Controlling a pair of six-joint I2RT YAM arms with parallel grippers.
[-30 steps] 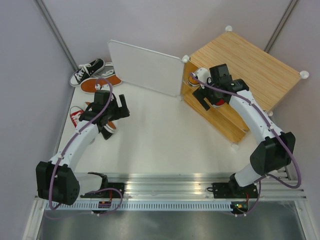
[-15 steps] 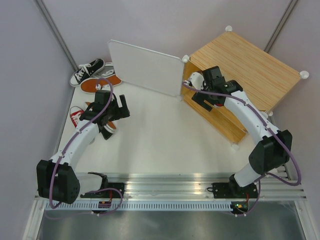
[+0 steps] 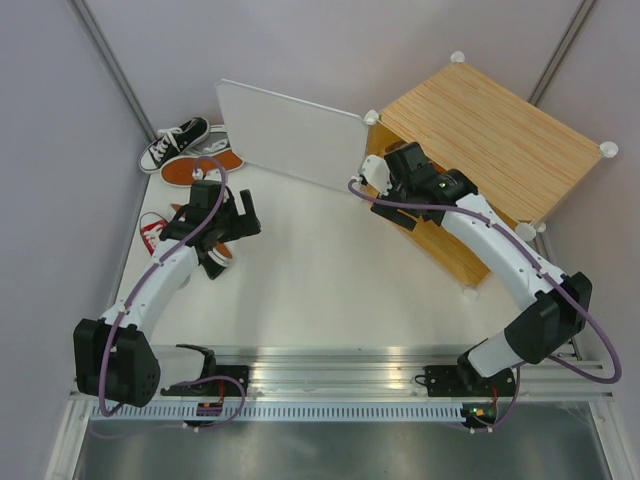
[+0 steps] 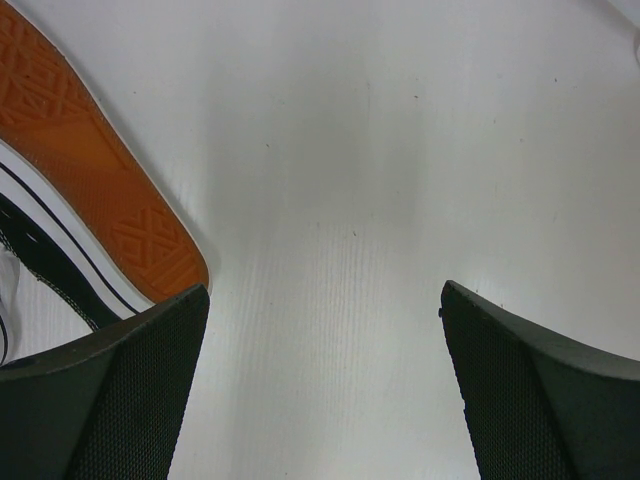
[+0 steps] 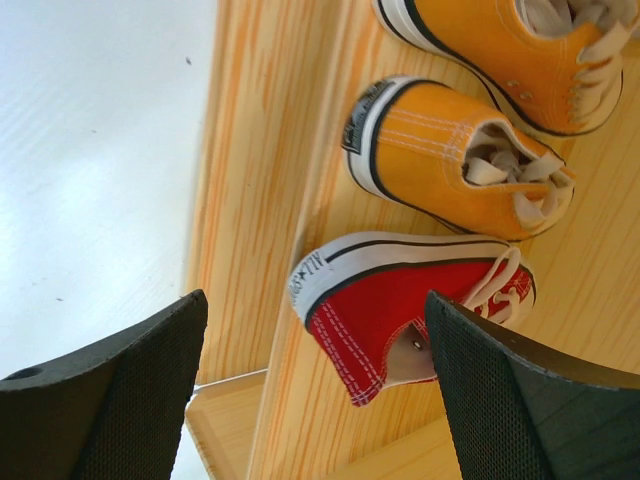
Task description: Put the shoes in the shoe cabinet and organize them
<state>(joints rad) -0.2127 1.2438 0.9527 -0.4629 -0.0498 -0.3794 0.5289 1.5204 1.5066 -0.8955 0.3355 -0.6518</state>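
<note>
The shoe cabinet (image 3: pixel 500 130) stands at the back right with its white door (image 3: pixel 290 135) swung open. On its wooden shelf (image 5: pixel 300 420) sit a red sneaker (image 5: pixel 400 300) and two orange sneakers (image 5: pixel 450 160) (image 5: pixel 510 50). My right gripper (image 3: pixel 392 200) hovers open at the cabinet's mouth, and the right wrist view shows the right gripper (image 5: pixel 315 300) holding nothing, the red sneaker's heel just beyond it. My left gripper (image 4: pixel 325 290) is open over bare table. A black sneaker (image 4: pixel 90 170) lies on its side at the left finger, orange-brown sole showing.
More shoes lie at the far left: a black sneaker (image 3: pixel 175 142), an orange-soled one (image 3: pixel 200 168) and a red one (image 3: pixel 152 230). Grey walls close in on the left and behind. The open door stands between the shoe pile and the cabinet.
My right gripper has shifted and turned a little at the cabinet's mouth, the red sneaker still on the shelf. The left arm has not moved.
</note>
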